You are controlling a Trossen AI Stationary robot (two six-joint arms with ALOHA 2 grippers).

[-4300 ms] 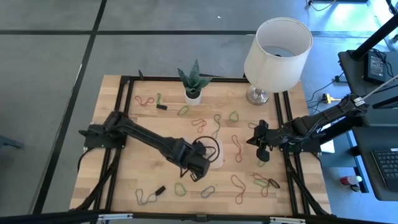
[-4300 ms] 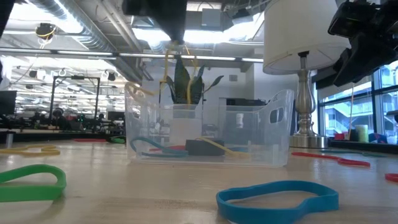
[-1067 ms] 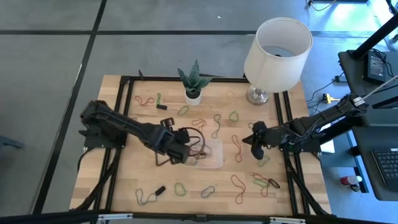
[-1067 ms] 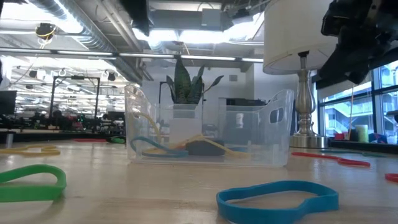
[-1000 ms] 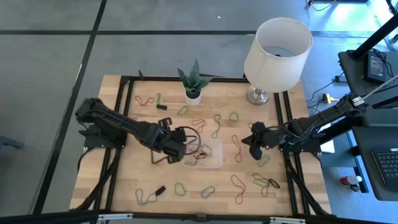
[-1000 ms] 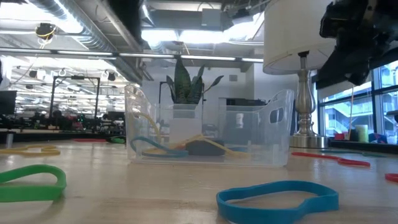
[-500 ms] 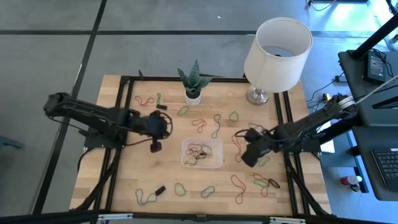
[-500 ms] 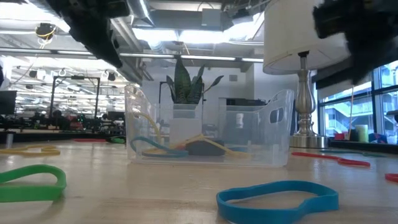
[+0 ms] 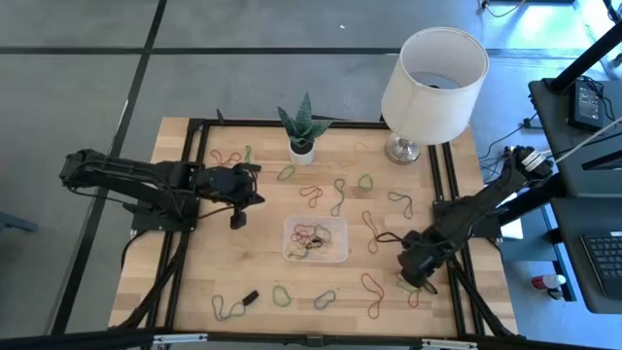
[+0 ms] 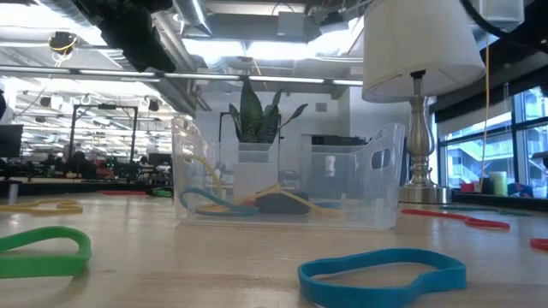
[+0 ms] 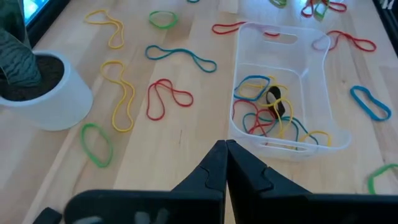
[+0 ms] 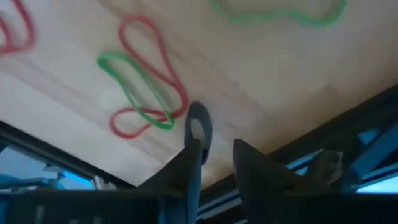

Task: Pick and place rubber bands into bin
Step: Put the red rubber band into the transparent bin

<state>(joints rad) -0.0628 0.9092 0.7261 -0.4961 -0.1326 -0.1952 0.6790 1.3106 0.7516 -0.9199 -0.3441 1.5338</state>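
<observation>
From my remote seat the tabletop (image 9: 194, 272) is the big picture here — rubber bands (image 9: 337, 195) are scattered all over it, so there's plenty left to collect. The lamp (image 9: 432, 73) and the potted plant (image 9: 301, 128) sit along the far edge, out of the working zone as far as I can judge. The bin (image 9: 317, 239) is parked right in the middle of the tabletop between the two arms, which I reckon is so either one can reach it; it already has a tangle of bands in it plus a small dark piece. The left end effector (image 9: 237, 220) hangs well to the left of the bin with its fingers pressed fully together and nothing between them — just waiting, I'd say. The right end effector (image 12: 211, 149) is the busy one, low over the near right part of the tabletop, right by a red band (image 12: 149, 78) and a green band (image 12: 134, 90) that lie crossed over each other. Its fingers stand partly apart, and a small dark loop (image 12: 199, 127) lies on the tabletop below the tips, not gripped but just resting there.
</observation>
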